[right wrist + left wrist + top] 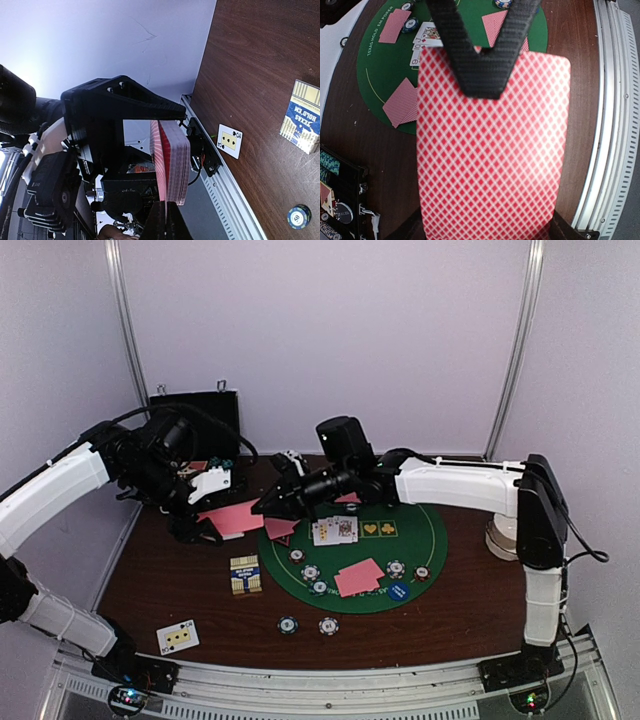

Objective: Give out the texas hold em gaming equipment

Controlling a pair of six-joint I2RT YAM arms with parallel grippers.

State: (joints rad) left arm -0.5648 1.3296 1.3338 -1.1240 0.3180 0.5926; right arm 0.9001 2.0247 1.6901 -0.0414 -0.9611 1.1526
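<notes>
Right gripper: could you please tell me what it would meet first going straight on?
The pink-backed card deck held in the left gripper; the shut right gripper seems to touch its top card, though depth is unclear.

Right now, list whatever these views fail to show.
Faces of the pink-backed deck: the left wrist view shows only backs, the right wrist view only edges.
Whether the right gripper, jaws shut, pinches a card: its own tips cover the spot.
Face-up cards: too small from above, half covered by the deck in the left wrist view.
Black case contents: cut off at the left wrist view's edge.
</notes>
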